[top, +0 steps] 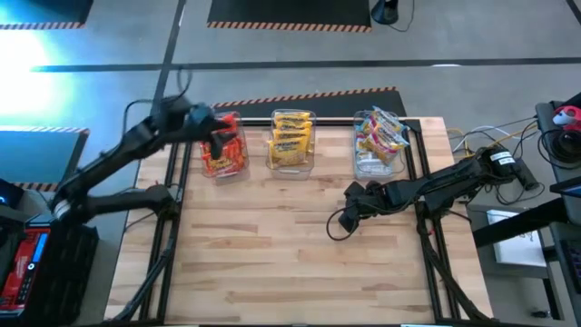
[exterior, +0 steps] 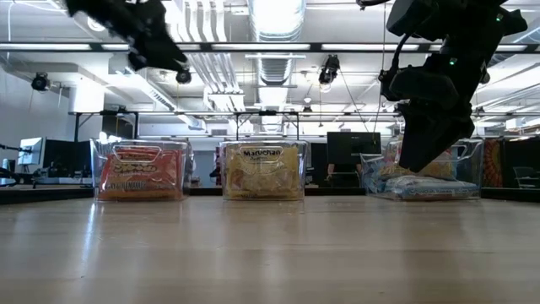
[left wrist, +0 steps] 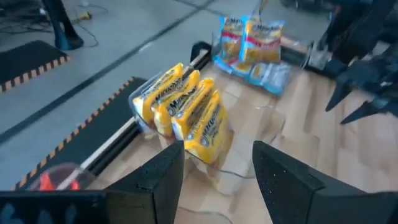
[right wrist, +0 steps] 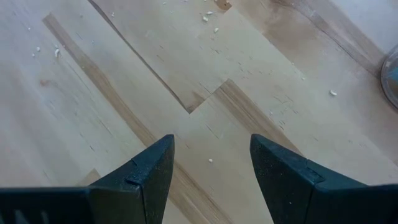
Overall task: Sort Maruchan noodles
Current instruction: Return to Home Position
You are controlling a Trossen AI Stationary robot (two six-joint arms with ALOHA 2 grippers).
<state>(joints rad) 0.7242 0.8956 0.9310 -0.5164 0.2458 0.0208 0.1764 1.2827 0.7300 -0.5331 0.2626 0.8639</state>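
Observation:
The Maruchan noodles sit sorted in three clear bins along the table's far edge. Red packets (top: 222, 150) are in the left bin, yellow ones (top: 290, 141) stand on edge in the middle bin, and pink-yellow ones (top: 379, 141) are in the right bin. My left gripper (top: 216, 136) hangs in the air above the red bin, open and with nothing between its fingers (left wrist: 217, 155). My right gripper (top: 349, 204) stands open over bare wood right of centre, holding nothing (right wrist: 211, 149).
The wooden tabletop (top: 272, 263) lies bare from the bins to the near edge. A dark frame rail (top: 177, 182) runs along each side of the table. Cables and gear (top: 554, 136) lie off the right edge.

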